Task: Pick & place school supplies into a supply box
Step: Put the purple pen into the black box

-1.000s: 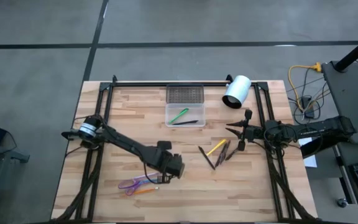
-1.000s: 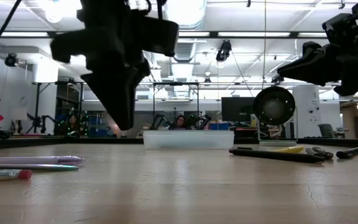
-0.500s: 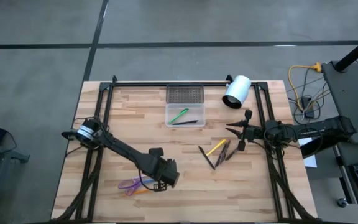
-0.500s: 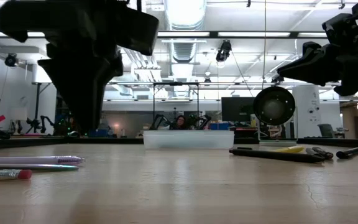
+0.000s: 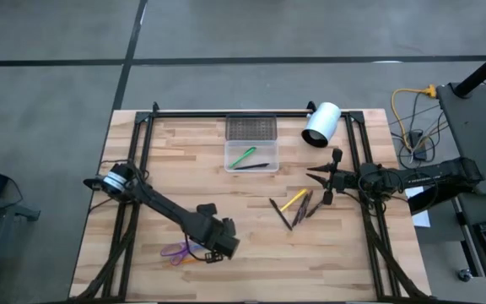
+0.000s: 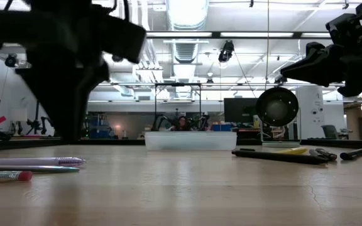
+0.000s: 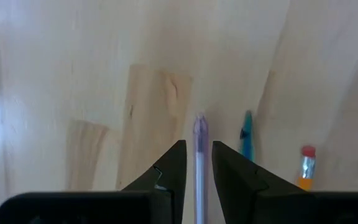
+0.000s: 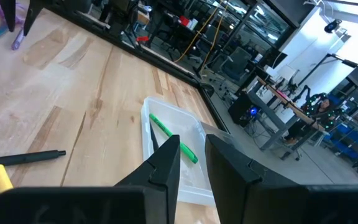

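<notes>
My left gripper [image 5: 213, 243] hovers low over the near-left group of supplies [image 5: 180, 251]. In the left wrist view it is open [image 7: 199, 155], with its fingers on either side of a thin purple pen [image 7: 200, 140] and a small gap on each side. A blue-green pen [image 7: 247, 134] and an orange pencil with a red eraser [image 7: 306, 167] lie beside it on the wood. The clear supply box [image 5: 251, 157] holds a green pen [image 5: 244, 155] and a dark pen. My right gripper [image 5: 321, 183] waits open at the right edge, above a yellow pencil [image 5: 294, 200] and dark pens [image 5: 306, 207].
A white cylinder [image 5: 321, 124] lies on its side at the far right, beside the box's dark mesh end [image 5: 251, 127]. Bare wood spreads across the table's middle [image 5: 251, 245]. In the low view the purple pen [image 6: 33, 161] lies flat near the left.
My left gripper has moved toward the table's near-left, lowering onto the purple, blue-green and orange supplies. It now straddles the purple pen. The supplies and my right arm have stayed still.
</notes>
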Robot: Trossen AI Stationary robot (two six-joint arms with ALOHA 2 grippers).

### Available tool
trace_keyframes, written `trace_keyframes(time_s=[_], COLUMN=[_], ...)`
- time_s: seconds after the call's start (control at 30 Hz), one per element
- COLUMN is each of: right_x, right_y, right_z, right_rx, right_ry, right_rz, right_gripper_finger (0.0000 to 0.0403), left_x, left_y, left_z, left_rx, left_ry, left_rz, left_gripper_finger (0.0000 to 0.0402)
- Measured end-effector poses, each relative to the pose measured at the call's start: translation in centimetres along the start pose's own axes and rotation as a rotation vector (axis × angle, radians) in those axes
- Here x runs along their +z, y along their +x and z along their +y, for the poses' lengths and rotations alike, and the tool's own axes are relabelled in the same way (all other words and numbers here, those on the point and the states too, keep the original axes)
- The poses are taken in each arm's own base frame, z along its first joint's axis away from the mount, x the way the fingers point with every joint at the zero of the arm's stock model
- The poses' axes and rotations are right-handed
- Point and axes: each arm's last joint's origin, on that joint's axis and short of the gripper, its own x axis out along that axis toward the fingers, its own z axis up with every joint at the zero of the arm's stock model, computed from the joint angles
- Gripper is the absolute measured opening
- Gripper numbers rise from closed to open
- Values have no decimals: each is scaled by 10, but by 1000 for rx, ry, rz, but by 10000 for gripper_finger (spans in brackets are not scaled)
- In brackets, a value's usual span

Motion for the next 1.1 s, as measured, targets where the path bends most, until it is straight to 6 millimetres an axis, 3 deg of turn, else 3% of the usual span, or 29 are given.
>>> trace_keyframes(time_s=[0.63,1.1], right_x=[0,0], right_y=[0,0], right_z=[0,0], right_rx=[0,0], right_ry=[0,0], right_rz=[0,1], right_gripper_finger=[68,68], left_x=[-6,-4], left_y=[13,38], left_z=[2,24], left_rx=[-19,-110], left_ry=[-35,-45], left_rz=[21,77], left_gripper_finger=[61,61])
